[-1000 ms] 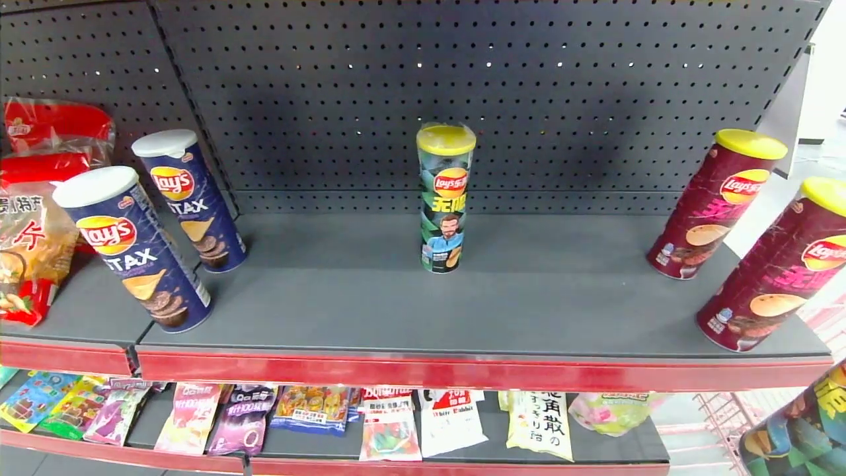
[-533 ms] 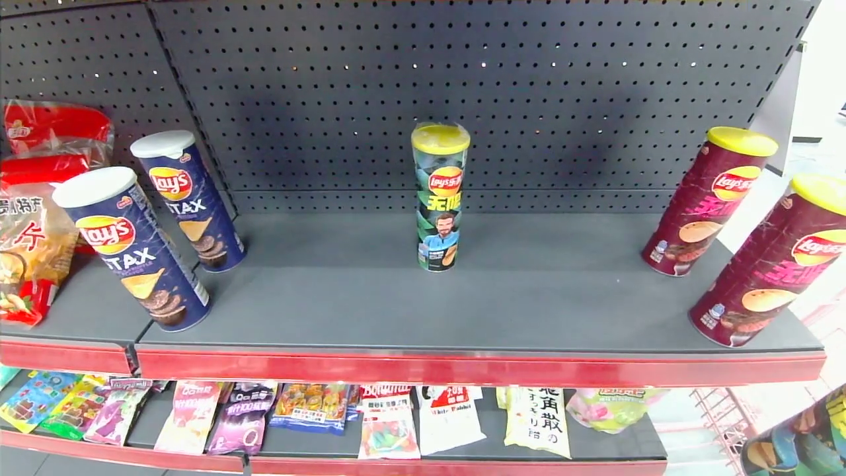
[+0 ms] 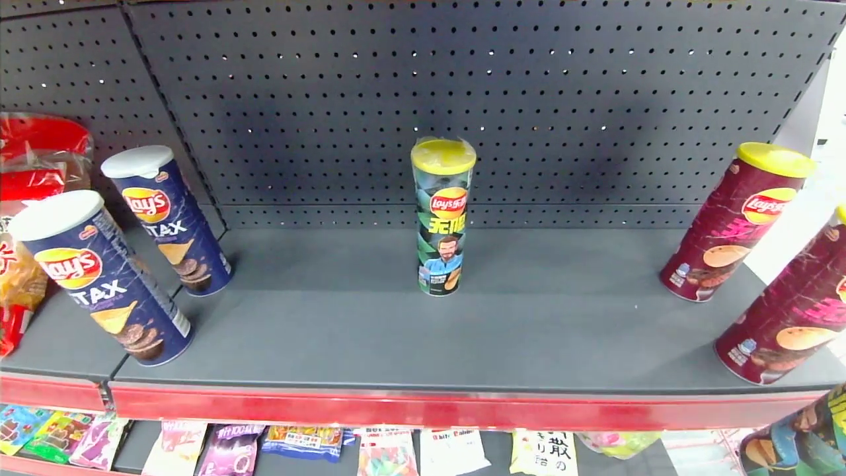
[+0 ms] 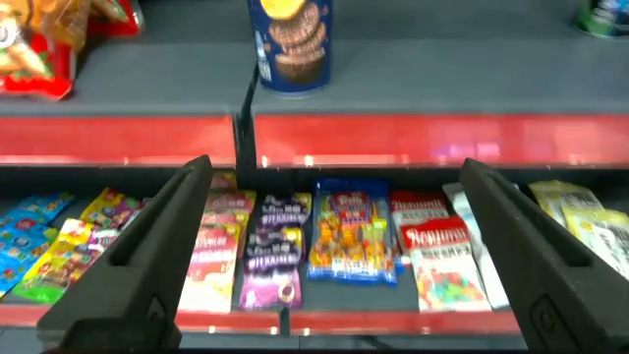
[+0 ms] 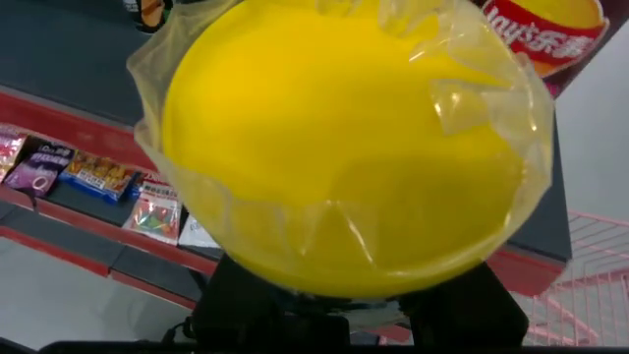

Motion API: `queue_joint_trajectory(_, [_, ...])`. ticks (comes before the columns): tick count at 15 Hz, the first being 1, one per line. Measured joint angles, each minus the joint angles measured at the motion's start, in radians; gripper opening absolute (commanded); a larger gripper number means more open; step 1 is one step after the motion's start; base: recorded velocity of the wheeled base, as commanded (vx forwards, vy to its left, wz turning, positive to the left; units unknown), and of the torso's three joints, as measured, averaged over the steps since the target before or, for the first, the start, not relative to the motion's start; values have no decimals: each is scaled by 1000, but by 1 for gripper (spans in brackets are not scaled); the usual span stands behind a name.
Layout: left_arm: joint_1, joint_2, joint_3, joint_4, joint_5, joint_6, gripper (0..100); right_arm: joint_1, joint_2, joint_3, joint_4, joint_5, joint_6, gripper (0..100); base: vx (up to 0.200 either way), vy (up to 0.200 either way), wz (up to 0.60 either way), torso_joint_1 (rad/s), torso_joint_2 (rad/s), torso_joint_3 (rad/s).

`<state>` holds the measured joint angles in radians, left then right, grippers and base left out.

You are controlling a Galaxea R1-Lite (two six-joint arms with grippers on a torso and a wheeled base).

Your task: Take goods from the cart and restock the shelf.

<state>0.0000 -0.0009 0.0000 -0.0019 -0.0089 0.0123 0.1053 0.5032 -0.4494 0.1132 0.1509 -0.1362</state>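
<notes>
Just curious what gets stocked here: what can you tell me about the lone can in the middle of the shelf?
The green can is a tall, slim tube with a yellow lid under clear film. Its wrap shows a green-and-black pattern, a red-and-yellow logo and a picture of a bearded man. It stands upright on the grey shelf, about midway along it, with nothing else touching it.

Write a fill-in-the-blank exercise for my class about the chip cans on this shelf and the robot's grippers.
1. The blue cans at the shelf's left end have ___ lids.
2. Only ___ green can stands on the upper shelf, near its middle.
3. The left gripper, facing the lower shelf's snack bags, has its fingers ___.
4. The held can in the right wrist view has a ___ lid.

Missing words: white; one; open; yellow.
</notes>
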Motion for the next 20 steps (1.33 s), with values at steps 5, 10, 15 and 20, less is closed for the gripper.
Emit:
queue_joint_trajectory(5, [0,0,0,2,0,-7,100,31,3,-10,0,16,0,0,0,0,0,0,0,0])
queue_joint_trajectory(10, [0,0,0,-2,-45,-3,100,89,0,-24,-3,27,1,0,0,0,0,0,0,0])
queue_joint_trajectory(15, [-27,207,-251,-8,-161,-8,100,111,13,-63,0,73,1,0,0,0,0,0,0,0])
queue_joint_trajectory(20, [-133,744,-544,-49,-386,94,100,164,115,-162,8,98,1,0,0,0,0,0,0,0])
